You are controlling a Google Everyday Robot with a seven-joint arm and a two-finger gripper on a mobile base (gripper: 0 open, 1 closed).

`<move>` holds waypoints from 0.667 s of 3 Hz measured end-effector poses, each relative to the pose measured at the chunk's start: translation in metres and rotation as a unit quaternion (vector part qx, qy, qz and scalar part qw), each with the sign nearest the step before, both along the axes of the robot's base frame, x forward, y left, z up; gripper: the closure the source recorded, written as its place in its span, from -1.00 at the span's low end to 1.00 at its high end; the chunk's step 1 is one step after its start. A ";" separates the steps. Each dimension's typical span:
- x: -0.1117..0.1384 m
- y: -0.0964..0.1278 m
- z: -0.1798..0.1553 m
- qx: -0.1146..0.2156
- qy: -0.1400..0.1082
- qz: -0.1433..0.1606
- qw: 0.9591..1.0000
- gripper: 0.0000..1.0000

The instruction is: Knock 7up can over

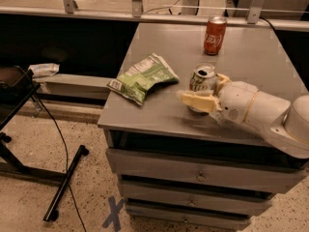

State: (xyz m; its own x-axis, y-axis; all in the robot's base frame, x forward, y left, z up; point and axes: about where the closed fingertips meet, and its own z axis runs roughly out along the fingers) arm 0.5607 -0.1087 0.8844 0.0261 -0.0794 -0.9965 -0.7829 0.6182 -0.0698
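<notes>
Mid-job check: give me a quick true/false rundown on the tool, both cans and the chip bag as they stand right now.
1. The 7up can stands upright. True.
2. The tool is at the orange-red can. False: it is at the 7up can, closed on it, with one finger across the can's front and the other at its far right side.
3. The chip bag lies on the table, left of the 7up can in the camera view. True.
4. The orange-red can lies on its side. False: it stands upright near the table's far edge.
</notes>
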 end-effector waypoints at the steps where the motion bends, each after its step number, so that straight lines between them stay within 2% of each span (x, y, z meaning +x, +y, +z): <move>1: 0.004 -0.001 0.022 -0.050 0.001 0.022 0.999 0.30; 2: 0.011 -0.002 0.052 -0.124 0.012 0.054 0.991 0.26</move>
State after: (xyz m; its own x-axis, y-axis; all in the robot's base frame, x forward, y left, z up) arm 0.5716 -0.1105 0.9364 0.0236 -0.3207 -0.9469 -0.8466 0.4974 -0.1896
